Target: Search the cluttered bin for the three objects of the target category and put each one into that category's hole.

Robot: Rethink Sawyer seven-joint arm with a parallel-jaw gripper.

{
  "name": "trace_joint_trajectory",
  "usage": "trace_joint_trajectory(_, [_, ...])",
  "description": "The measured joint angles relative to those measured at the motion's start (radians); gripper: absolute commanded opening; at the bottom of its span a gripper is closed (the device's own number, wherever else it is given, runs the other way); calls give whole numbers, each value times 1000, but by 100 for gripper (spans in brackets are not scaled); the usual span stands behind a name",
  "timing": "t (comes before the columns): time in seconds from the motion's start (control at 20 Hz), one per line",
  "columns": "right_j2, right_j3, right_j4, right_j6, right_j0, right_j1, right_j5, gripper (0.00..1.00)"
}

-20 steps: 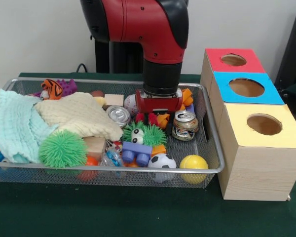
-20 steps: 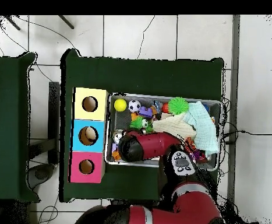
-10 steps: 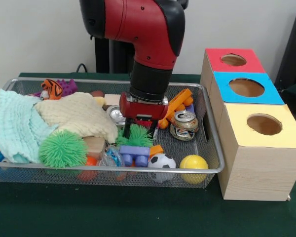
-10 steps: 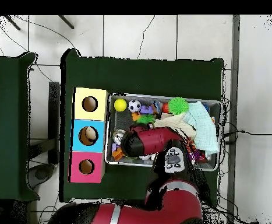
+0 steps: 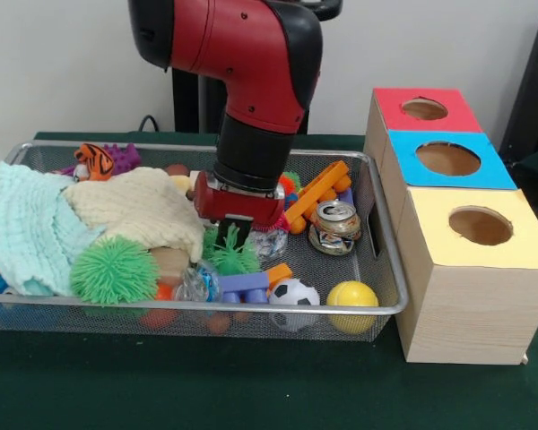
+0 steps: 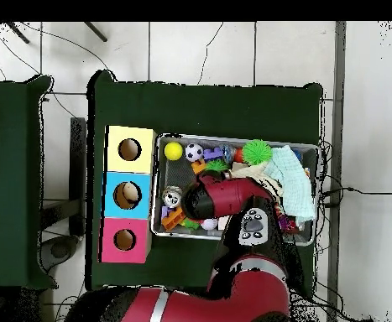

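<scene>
Searching stage: the claw (image 5: 236, 235) is low in the mesh bin (image 5: 387, 269), right over the green fuzzy toy (image 5: 231, 260). This looks like rummaging or a first pick, not a delivery.
Cloths: the pale green cloth (image 5: 25, 235) and the cream cloth (image 5: 139, 208) lie heaped to picture-left of the claw in the front view and may hide more toys.
Spiky ball: the green spiky ball (image 5: 114, 269) sits left of the claw and nearer the camera, apart from it.
Claw state: it is clamping shut; its tip is buried in the toy's green spikes.
Right of claw: the dented can (image 5: 336, 226) is just beside it. The soccer ball (image 5: 294, 292) and the yellow ball (image 5: 351, 305) sit against the near rim.
Holes: the red box (image 5: 466, 112), blue box (image 5: 493, 166) and yellow box (image 5: 520, 242) stand well right of the claw, outside the bin. From overhead the blue hole (image 6: 130, 194) shows something pale, possibly one item in.
Left to do: probably most of the three.
Changed: a second ago the claw stood further right; the toy's eyes showed then, and the orange bar was covered.
</scene>
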Motion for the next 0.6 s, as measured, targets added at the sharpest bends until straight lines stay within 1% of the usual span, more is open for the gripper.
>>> trace_joint_trajectory(0.2, [1, 1, 10, 0, -6, -7, 1, 0])
trace_joint_trajectory(0.35, [12, 21, 19, 0, -23, -42, 23, 0])
trace_joint_trajectory(0.4, [15, 44, 28, 0, -31, -80, 60, 0])
trace_joint_trajectory(0.5, [14, 60, 37, 0, -35, -115, 103, 0])
trace_joint_trajectory(0.6, [14, 79, 51, 0, -40, -179, 200, 0])
